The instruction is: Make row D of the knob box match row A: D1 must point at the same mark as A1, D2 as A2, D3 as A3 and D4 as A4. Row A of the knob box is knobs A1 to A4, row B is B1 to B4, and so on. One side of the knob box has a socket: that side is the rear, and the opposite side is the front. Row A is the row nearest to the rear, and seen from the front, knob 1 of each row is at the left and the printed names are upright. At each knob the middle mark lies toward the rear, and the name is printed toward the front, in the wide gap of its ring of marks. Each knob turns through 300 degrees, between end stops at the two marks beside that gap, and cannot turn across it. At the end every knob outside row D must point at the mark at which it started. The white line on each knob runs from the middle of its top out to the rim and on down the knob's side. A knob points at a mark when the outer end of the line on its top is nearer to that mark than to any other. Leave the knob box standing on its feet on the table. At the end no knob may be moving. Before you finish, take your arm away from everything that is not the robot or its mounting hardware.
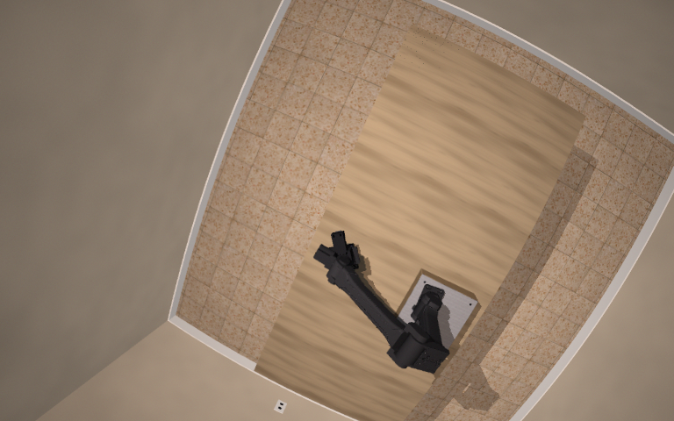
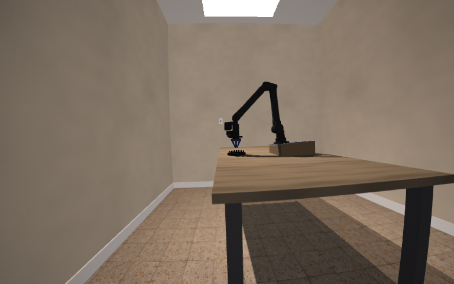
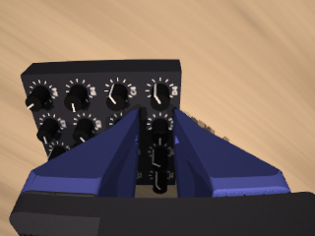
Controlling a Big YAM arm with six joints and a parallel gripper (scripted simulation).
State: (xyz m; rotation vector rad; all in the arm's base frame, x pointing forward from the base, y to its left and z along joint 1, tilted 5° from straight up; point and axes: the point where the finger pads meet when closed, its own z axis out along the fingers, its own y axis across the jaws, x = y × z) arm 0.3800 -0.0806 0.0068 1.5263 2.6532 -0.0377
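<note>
The black knob box point(image 3: 98, 70) point(image 2: 236, 153) stands on the wooden table point(image 1: 447, 148) point(image 2: 301, 174) near its left edge. In the wrist view its far row of four knobs shows fully, for example one knob point(image 3: 118, 93) with a white line. The nearer rows are partly hidden behind my blue fingers. My gripper point(image 3: 156, 119) point(image 2: 236, 145) point(image 1: 342, 246) hangs a little above the box, fingers pointing down and set narrowly apart with nothing between them. Through the gap I see the right-hand column of knobs, one knob point(image 3: 159, 157) straight below. In the overhead view the arm hides the box.
The arm's base stands on a grey plate point(image 1: 462, 309) atop a low wooden block point(image 2: 296, 148) at the table's far end. The table's left edge lies close beside the box.
</note>
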